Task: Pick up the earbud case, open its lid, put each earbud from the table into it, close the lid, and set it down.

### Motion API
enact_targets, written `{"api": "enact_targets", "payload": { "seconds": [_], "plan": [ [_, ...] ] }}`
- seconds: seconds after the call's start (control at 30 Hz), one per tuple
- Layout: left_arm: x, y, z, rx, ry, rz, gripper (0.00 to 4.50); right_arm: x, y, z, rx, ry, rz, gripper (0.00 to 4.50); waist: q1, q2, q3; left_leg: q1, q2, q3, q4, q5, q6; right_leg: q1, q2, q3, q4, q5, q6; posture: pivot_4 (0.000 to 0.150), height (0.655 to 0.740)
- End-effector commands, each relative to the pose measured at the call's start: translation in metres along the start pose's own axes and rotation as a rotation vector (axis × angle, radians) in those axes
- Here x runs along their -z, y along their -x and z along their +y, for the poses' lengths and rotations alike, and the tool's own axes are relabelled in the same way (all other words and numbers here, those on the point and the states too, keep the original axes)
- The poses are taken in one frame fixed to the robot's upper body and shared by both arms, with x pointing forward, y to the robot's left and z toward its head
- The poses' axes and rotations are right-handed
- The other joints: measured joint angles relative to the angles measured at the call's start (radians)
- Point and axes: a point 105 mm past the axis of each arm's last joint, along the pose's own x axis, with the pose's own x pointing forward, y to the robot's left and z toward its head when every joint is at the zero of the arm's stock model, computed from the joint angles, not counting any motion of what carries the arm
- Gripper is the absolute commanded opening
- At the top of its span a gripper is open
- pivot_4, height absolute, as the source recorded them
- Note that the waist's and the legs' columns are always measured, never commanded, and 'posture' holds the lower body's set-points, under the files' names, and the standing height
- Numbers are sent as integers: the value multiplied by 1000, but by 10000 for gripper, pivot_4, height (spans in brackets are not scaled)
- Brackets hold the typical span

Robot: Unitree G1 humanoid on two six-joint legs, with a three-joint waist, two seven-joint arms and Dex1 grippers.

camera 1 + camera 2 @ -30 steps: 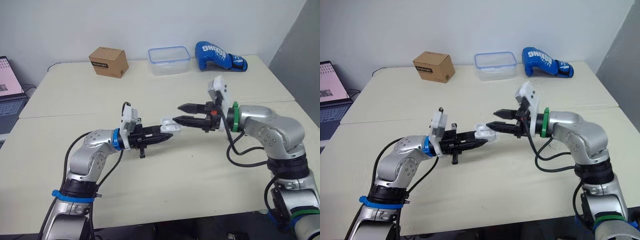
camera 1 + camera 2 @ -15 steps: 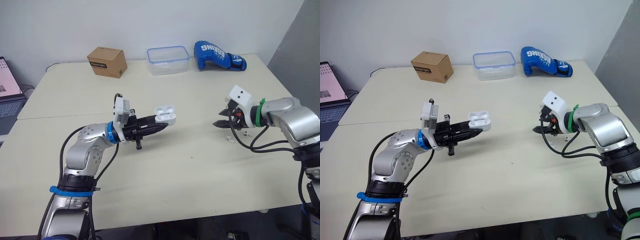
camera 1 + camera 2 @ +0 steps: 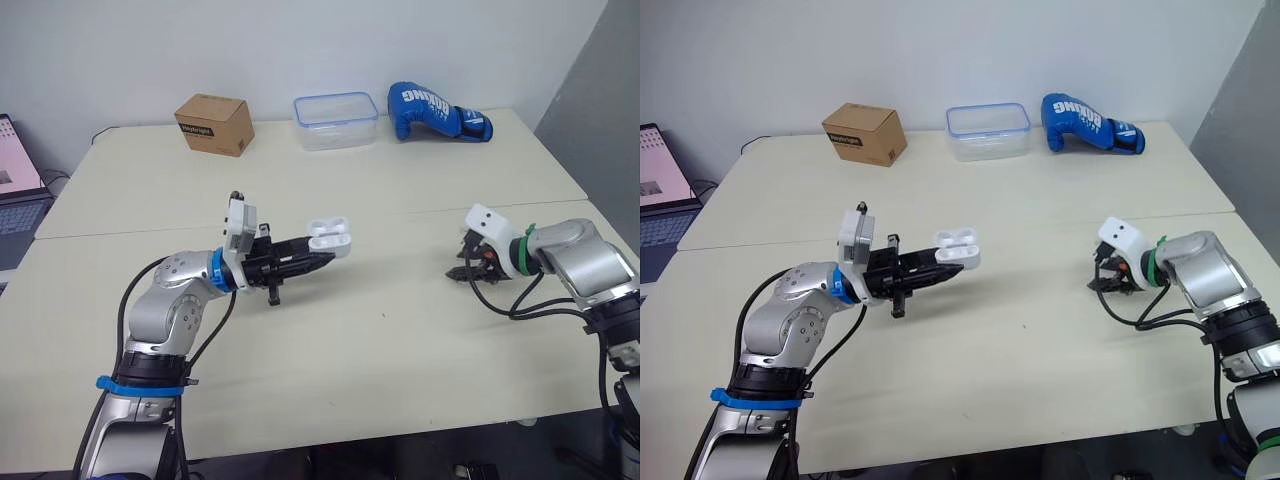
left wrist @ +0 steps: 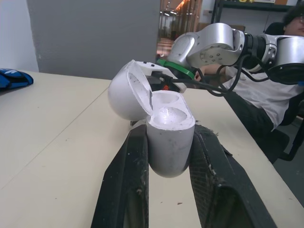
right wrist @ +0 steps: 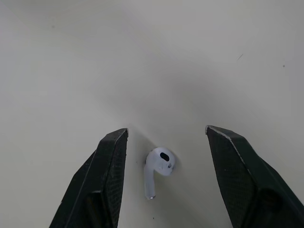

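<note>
My left gripper [image 3: 322, 260] is shut on the white earbud case [image 3: 331, 238] and holds it above the table's middle. The lid [image 4: 128, 90] stands open, and both wells of the case [image 4: 166, 142] look empty. The black fingers [image 4: 123, 180] clamp the case's lower body. At the right of the table my right gripper [image 3: 466, 272] is down at the surface. It is open in the right wrist view, where one white earbud [image 5: 159, 165] lies on the table between the two fingers [image 5: 107, 175] without touching either.
Along the far edge stand a cardboard box [image 3: 214, 123], a clear plastic container [image 3: 337, 120] and a blue boxing glove [image 3: 437, 112]. A laptop [image 3: 15, 185] sits off the table's left side. A seated person [image 4: 259, 95] is behind my right arm in the left wrist view.
My right gripper left the case, swung right and dropped to the table, straddling the earbud. The left gripper drew the open case back a little to the left.
</note>
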Motion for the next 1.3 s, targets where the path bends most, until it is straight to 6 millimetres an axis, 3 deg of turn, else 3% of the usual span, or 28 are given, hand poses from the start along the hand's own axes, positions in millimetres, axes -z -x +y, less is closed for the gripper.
{"api": "enact_targets", "payload": {
  "seconds": [0.03,0.57,0.7,0.83,1.13,1.3],
  "plan": [
    [-10,0,-5,22,-35,-26,7710,1,3,-2,-3,21,8,26957,0,0,0,0,0,0,0,0,0,0,0,0,0,0,0,1500,7307],
    [-7,2,-9,20,-31,-17,7710,12,-2,5,-51,29,48,26957,0,0,0,0,0,0,0,0,0,0,0,0,0,0,0,1500,7307],
    [-7,1,-10,20,-31,-15,7710,12,-3,5,-49,29,49,18033,1,0,0,0,0,0,0,0,0,0,0,0,0,0,0,1500,7307],
    [-6,1,-10,21,-31,-12,7710,15,-2,5,-48,26,57,3914,1,0,0,0,0,0,1,0,0,1,0,0,0,0,0,1500,7307],
    [-5,0,-10,27,-32,-7,7710,19,1,7,-55,39,71,3754,1,0,0,0,0,0,1,0,0,1,0,0,0,0,0,1500,7307],
    [-4,1,-11,33,-33,-3,7710,11,17,26,-175,166,56,3754,5,0,0,0,0,-1,0,0,0,1,0,-1,-1,0,0,1500,7307]
  ]
}}
